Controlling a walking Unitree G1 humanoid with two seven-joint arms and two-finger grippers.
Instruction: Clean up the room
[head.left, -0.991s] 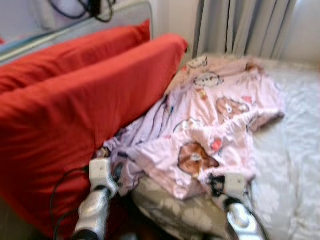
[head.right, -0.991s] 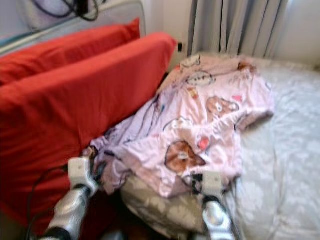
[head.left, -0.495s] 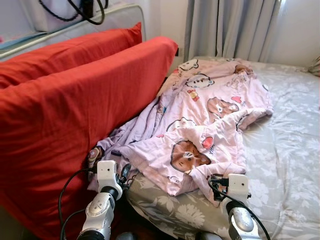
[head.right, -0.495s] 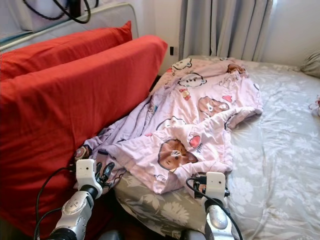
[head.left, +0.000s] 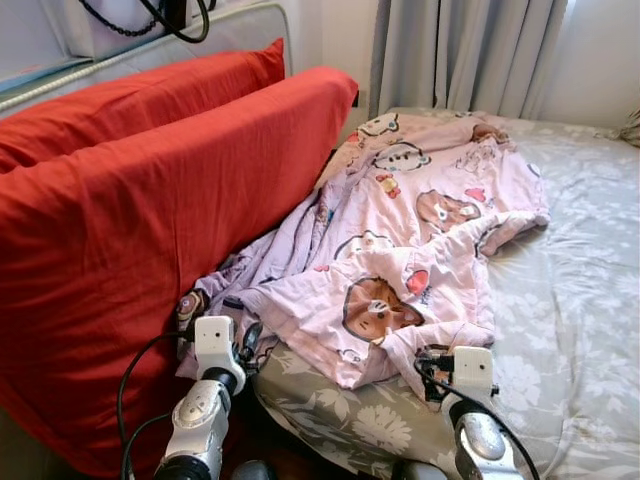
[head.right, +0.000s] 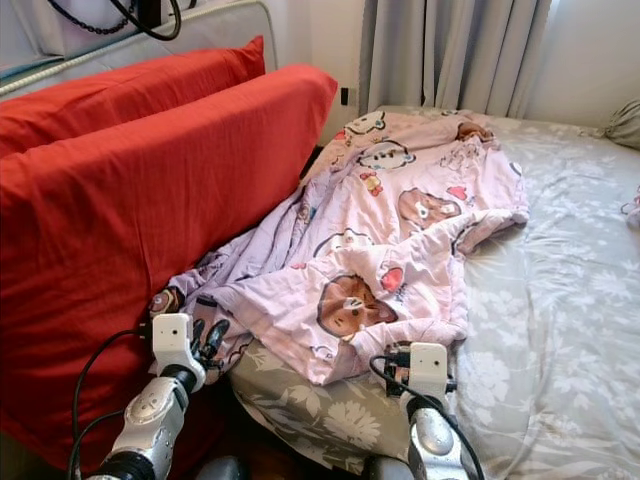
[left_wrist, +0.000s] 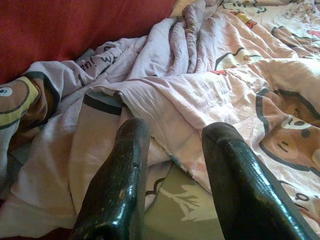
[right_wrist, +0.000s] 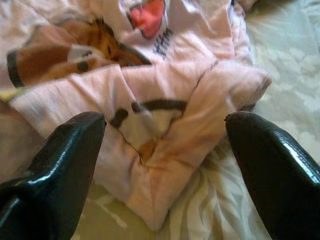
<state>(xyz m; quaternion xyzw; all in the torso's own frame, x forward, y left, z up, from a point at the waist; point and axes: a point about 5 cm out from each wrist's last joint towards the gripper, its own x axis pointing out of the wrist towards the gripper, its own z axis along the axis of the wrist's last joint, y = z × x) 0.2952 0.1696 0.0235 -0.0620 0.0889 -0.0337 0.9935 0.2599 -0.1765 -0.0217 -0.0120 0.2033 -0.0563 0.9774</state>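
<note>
Crumpled pink blanket (head.left: 400, 260) lying lengthwise up bed (head.left: 570, 330), near hem just ahead of right tool (right_wrist: 165, 150) and left tool (left_wrist: 172, 165), both spread apart, empty.

Blanket (head.left: 400, 240): pale pink-lilac, printed with brown bear faces, red hearts, dark outlines. Bedsheet (head.left: 570, 300): grey-green, white floral pattern. Cushions (head.left: 150, 220): plain red. Curtain (head.left: 470, 50): grey. Gripper fingers (left_wrist: 120, 190): glossy black. Arms: silver.
</note>
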